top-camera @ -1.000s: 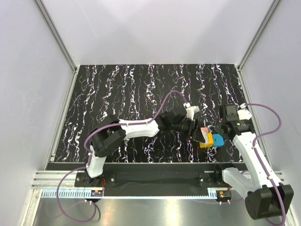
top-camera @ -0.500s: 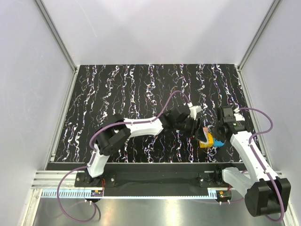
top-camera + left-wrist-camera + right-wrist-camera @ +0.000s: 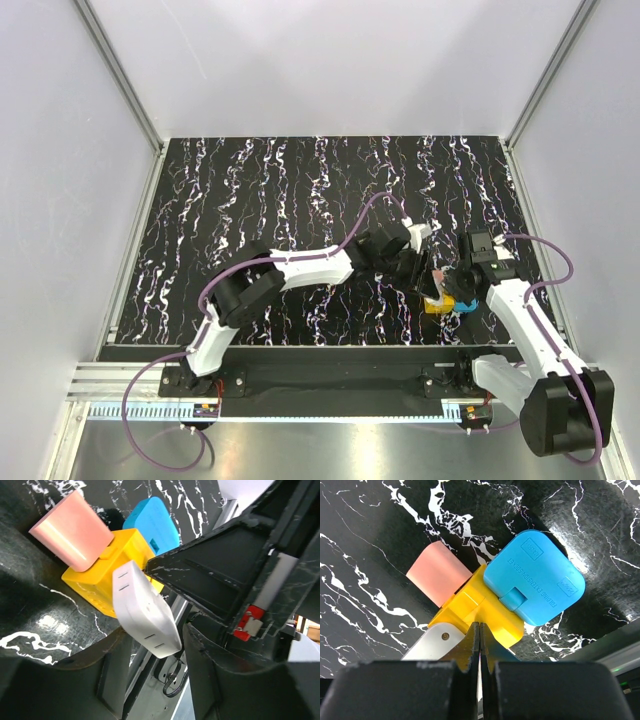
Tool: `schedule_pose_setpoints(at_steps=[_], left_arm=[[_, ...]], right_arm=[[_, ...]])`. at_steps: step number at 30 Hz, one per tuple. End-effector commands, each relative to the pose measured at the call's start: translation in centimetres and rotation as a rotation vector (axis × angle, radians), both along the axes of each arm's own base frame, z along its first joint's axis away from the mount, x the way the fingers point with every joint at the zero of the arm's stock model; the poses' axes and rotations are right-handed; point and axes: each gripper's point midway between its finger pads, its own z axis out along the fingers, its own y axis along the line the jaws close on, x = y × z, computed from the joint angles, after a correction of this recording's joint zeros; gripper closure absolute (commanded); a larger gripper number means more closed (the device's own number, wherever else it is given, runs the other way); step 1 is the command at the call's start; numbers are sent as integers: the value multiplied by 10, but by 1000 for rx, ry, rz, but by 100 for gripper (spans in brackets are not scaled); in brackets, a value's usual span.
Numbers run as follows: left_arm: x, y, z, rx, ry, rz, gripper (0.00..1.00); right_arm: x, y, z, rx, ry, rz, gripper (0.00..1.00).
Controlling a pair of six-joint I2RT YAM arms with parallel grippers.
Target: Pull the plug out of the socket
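Note:
A yellow cube socket (image 3: 495,615) lies on the black marbled table near its front right edge. A pink plug (image 3: 437,572), a blue plug (image 3: 535,577) and a white plug (image 3: 427,642) sit in three of its sides. My left gripper (image 3: 152,630) is open around the free end of the white plug (image 3: 142,610), both fingers close beside it. My right gripper (image 3: 480,630) is shut, its tips resting against the socket with nothing between them. From above, the socket (image 3: 437,305) sits between the left gripper (image 3: 425,275) and the right gripper (image 3: 462,285).
The table's front edge and metal rail (image 3: 330,350) run just below the socket. The right arm's black body (image 3: 235,565) crowds the left wrist view. White walls enclose the table on three sides.
The left gripper has barely moved and its jaws have narrowed around the white plug. The right gripper has shut and come down-left onto the socket.

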Motion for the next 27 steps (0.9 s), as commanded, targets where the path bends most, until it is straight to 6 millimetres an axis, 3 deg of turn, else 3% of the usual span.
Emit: schedule_pose_setpoints(at_steps=[1, 3, 7, 12, 16, 22, 27], left_arm=[[9, -8, 16, -29, -45, 10, 53], [10, -7, 14, -20, -44, 16, 57], [15, -6, 17, -17, -50, 35, 80], [18, -6, 29, -31, -47, 68, 100], [22, -6, 35, -39, -41, 102, 100], [26, -6, 41, -110, 17, 172, 100], [26, -7, 59, -214, 4, 186, 100]], right_arm=[[-2, 0, -9, 10, 20, -36, 100], [-4, 0, -12, 15, 35, -43, 100], [-11, -3, -19, 0, 67, -62, 100], [-19, -6, -21, -14, 97, -83, 100], [-17, -5, -20, -3, 97, -99, 100], [-21, -6, -38, -14, 200, -138, 100], [-23, -5, -46, -16, 248, -150, 100]])
